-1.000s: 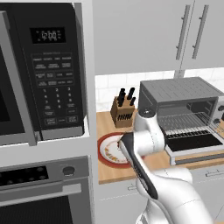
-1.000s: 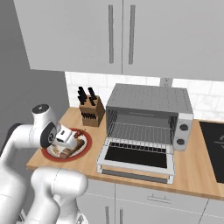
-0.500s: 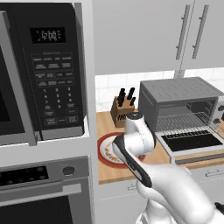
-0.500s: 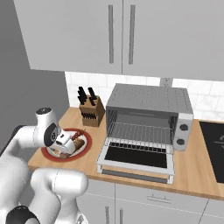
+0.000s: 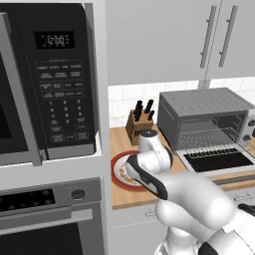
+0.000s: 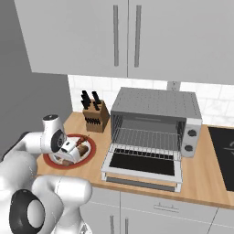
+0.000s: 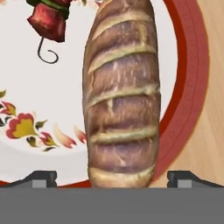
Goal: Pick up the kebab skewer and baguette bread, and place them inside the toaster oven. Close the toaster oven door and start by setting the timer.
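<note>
Hand view looks straight down on the baguette bread (image 7: pixel 121 94), which lies on a red-rimmed plate (image 7: pixel 188 65) with the gripper (image 7: pixel 111 178) wide open, one fingertip (image 7: pixel 41 178) on each side of the loaf's near end and neither touching it. Beside the loaf on the same plate lies the kebab skewer (image 7: pixel 47 19). Right base view shows this plate near the left end of the worktop (image 6: pixel 201 176), in front of the knife block (image 6: pixel 95 116), with the toaster oven (image 6: pixel 155 119) to its right and the toaster oven door (image 6: pixel 142 168) dropped open.
</note>
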